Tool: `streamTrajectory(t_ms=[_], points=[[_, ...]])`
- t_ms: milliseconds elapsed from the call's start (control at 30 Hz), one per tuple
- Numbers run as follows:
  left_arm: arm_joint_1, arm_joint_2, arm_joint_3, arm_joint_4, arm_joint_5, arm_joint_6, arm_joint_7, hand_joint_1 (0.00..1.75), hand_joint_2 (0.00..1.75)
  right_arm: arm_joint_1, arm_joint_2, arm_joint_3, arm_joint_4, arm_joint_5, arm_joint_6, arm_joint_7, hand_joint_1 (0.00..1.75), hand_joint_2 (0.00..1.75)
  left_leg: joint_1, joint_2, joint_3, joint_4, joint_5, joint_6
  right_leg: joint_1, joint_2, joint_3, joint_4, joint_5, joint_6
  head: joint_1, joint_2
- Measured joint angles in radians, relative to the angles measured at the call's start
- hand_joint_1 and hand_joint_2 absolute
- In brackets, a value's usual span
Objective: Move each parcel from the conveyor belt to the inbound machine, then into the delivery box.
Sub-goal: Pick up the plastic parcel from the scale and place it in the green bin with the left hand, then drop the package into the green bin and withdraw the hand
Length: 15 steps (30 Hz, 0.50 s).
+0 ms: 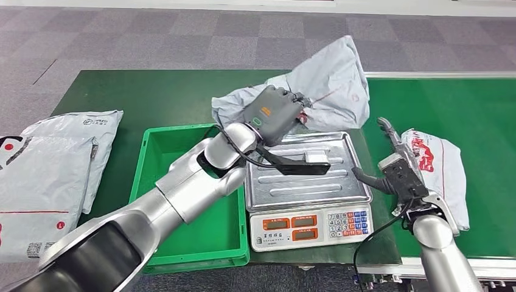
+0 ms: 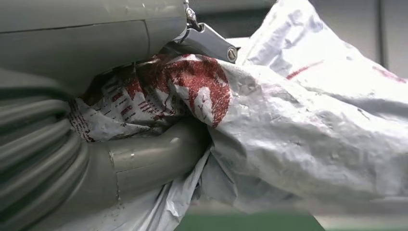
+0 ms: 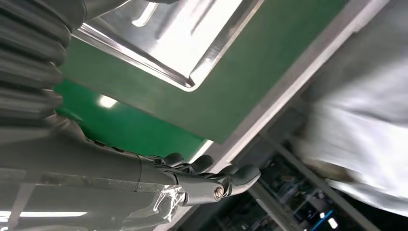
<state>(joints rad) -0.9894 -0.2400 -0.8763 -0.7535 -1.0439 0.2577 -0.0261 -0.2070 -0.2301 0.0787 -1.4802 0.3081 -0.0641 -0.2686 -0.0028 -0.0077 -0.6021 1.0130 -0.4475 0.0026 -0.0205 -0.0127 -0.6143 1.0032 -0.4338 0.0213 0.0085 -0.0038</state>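
My left hand [image 1: 277,112] reaches over the scale and grips a crumpled grey parcel [image 1: 331,85] by its near edge, just past the far rim of the steel scale tray [image 1: 328,182]. In the left wrist view the thumb [image 2: 154,159] and fingers pinch a red-printed fold of that parcel [image 2: 298,125]. A second grey parcel with red print [image 1: 441,167] lies on the green conveyor belt [image 1: 487,109] at the right. My right hand [image 1: 395,167] hovers beside its near-left side, fingers apart and holding nothing; the right wrist view shows this hand [image 3: 202,180] near the tray corner [image 3: 183,43].
A green crate [image 1: 182,152] stands left of the scale, under my left forearm. Two large grey parcels [image 1: 55,158] lie at the far left of the green table. The scale's keypad and displays [image 1: 310,225] face me. Carpeted floor lies beyond.
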Motion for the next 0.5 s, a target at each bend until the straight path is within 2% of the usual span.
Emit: streamTrajectory(t_ms=[133,300,400,500], points=[[0.013,0.030,0.069,-0.084,-0.063,0.015,0.018,1.75,1.75,0.061,0.013,-0.035,-0.050,0.013,-0.012,0.007,0.00,1.75,0.000,0.000,-0.001,0.000,0.000,0.000,0.000,0.000,-0.001,0.000,0.000,0.000,0.000,0.000],[0.019,0.055,0.109,-0.138,-0.130,0.010,0.055,1.75,1.75,0.100,0.022,-0.065,-0.091,0.018,-0.011,0.013,0.00,1.75,0.000,0.000,-0.001,0.000,0.000,0.000,0.000,0.000,-0.001,0.000,0.000,0.000,0.000,0.000],[0.033,0.091,0.124,-0.171,-0.207,-0.038,0.101,1.75,1.75,0.131,0.025,-0.087,-0.115,0.023,-0.006,0.012,0.00,1.75,0.000,0.001,-0.001,0.000,0.000,0.000,0.000,0.001,-0.001,0.000,0.000,0.000,0.000,0.000],[0.078,0.148,0.153,-0.226,-0.263,-0.111,0.139,1.75,1.75,0.167,0.026,-0.116,-0.134,0.023,0.000,-0.001,0.00,1.75,0.000,0.002,0.000,0.000,-0.001,-0.001,0.000,0.002,-0.001,0.000,0.000,0.000,0.000,0.000]])
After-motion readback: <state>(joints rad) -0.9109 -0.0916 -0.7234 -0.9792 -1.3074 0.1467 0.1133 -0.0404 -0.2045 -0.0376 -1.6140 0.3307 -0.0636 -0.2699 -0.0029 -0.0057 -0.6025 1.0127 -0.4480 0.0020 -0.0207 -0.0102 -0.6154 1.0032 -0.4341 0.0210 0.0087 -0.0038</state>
